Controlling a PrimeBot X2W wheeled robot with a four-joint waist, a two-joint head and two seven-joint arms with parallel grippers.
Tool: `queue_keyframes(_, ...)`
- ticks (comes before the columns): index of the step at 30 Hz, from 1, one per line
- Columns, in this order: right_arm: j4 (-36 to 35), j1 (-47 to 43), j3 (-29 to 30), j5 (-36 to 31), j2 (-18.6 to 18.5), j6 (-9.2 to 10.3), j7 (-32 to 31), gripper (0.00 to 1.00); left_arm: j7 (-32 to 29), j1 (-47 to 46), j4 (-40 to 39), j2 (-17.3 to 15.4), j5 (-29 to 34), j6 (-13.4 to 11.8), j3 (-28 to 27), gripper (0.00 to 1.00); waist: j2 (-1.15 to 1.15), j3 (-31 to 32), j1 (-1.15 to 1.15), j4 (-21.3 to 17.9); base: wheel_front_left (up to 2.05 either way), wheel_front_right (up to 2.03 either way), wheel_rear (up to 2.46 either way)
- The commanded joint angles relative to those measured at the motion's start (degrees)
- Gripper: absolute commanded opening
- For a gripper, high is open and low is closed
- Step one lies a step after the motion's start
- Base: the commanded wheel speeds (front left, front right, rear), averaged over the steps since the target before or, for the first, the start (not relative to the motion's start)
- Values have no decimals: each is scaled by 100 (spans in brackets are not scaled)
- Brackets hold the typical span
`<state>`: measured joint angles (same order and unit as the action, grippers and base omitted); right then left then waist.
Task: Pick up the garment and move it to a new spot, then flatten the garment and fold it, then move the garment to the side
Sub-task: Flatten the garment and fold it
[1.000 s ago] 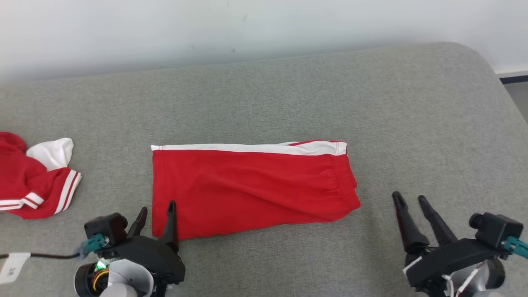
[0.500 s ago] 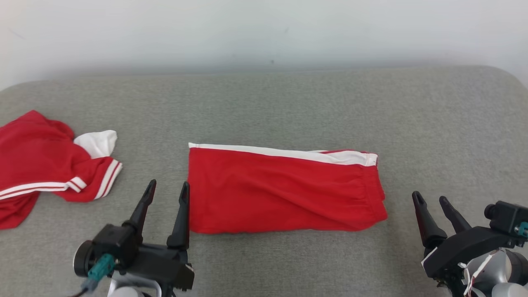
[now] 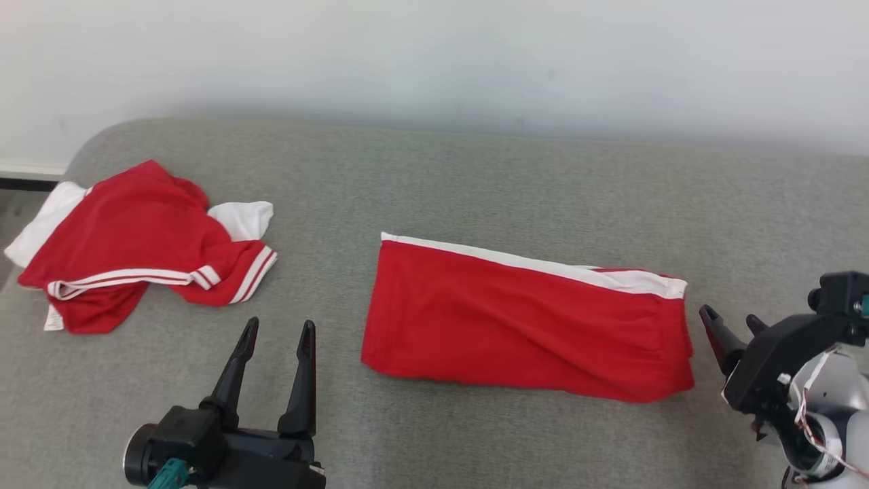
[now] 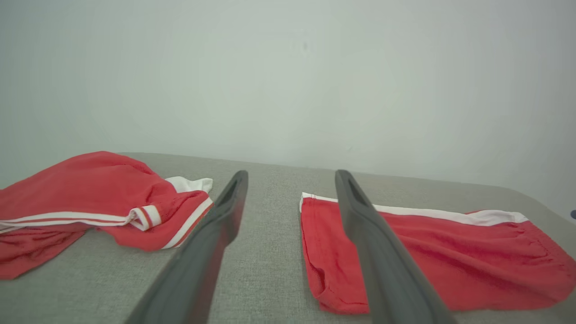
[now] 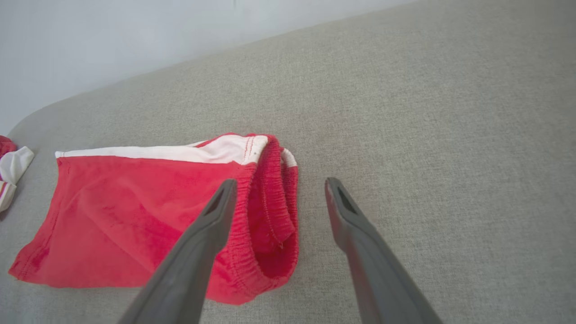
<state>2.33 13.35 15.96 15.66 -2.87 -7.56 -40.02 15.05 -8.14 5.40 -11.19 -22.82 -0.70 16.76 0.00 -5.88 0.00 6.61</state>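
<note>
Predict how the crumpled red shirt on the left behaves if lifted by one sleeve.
Probably floppy: the shirt lies in soft bunched folds, so it should hang and unfurl. Likely light: thin cloth. Pushed, it would probably bunch on the textured grey cushion rather than slide.

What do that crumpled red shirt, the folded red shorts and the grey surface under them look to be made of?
The crumpled shirt: soft matte knit, probably cotton or polyester jersey; it slumps in loose folds. The folded shorts: similar matte knit, slightly fuzzy, with a gathered elastic waistband. The grey surface: woven upholstery fabric, visibly coarse weave; likely padded, given its rounded corner.
</note>
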Motion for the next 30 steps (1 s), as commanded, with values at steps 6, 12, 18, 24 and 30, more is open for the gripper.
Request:
queue_keyframes(6, -348, 251, -49, -407, -5, 11, -1137, 100, 21, 186, 2, 196, 161, 179, -194, 100, 0, -24, 0, 236, 0, 0, 0)
queue_keyframes(12, -463, 421, 93, -898, -2, 11, -1766, 100, 22, 144, 59, 342, 291, 350, -325, 100, 0, -163, 0, 286, 0, 0, 0)
queue_keyframes(18, -411, 493, 177, -984, -2, 11, -1985, 100, 22, 72, 153, 472, 394, 472, -404, 100, 0, -297, 0, 345, 0, 0, 0)
queue_keyframes(24, -317, 521, 245, -1065, -2, 11, -2019, 100, 22, 21, 208, 553, 457, 555, -476, 100, 0, -396, 0, 401, 0, 0, 0)
queue_keyframes(30, -120, 544, 320, -1138, -2, 11, -2036, 100, 22, -38, 211, 622, 482, 614, -567, 100, 0, -494, 0, 469, 0, 0, 0)
